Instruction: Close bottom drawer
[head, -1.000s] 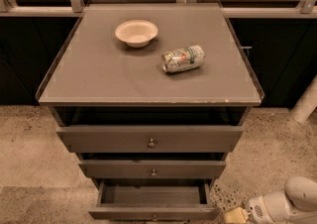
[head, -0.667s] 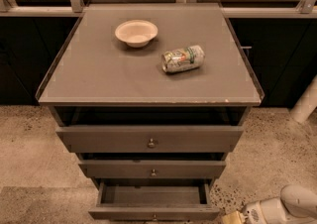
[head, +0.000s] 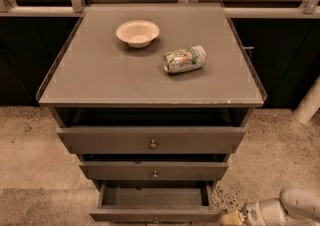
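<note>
The bottom drawer [head: 155, 214] is the lowest of three grey-brown drawers and stands pulled out. Its inside [head: 152, 197] looks empty, and its small round knob [head: 156, 218] sits at the frame's lower edge. My gripper [head: 232, 218], white with a yellowish tip, is low at the bottom right. It sits just right of the drawer's front right corner, pointing left. I cannot tell whether it touches the drawer. The white arm [head: 300, 204] runs off the right edge.
The middle drawer [head: 154, 171] and top drawer [head: 152, 141] are slightly out. On the cabinet top [head: 100, 77] stand a cream bowl [head: 137, 33] and a can lying on its side [head: 185, 59]. Speckled floor surrounds the cabinet. A white post [head: 309, 104] stands at right.
My gripper and arm have sunk a little and edged left towards the bottom drawer's right corner. The drawer has not visibly moved.
</note>
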`<state>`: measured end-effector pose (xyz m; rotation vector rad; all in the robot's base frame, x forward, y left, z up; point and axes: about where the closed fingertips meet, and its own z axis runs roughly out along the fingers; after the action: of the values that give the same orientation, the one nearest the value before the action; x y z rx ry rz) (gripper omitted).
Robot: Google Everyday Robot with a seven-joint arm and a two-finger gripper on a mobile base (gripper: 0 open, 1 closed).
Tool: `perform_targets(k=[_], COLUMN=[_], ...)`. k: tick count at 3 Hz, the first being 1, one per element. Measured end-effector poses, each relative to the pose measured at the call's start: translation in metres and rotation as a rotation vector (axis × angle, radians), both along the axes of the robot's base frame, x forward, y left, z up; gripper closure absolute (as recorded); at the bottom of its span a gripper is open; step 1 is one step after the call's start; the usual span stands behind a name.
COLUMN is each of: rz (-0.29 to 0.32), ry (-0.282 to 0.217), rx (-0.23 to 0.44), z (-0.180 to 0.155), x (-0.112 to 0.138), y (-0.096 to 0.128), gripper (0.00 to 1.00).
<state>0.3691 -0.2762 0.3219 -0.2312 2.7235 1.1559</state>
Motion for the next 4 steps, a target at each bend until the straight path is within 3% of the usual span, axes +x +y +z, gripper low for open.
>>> perform_targets(k=[2,3,4], rz=[-0.027,-0.071,-0.073], ry=[0.094,0.148,0.147], rx=[0.036,0.080,0.080], z=[-0.055,-0.102,-0.104], x=[0.012,0.027,0.028], y=[0.002,0.006,0.006], gripper=[1.00,1.00,1.00])
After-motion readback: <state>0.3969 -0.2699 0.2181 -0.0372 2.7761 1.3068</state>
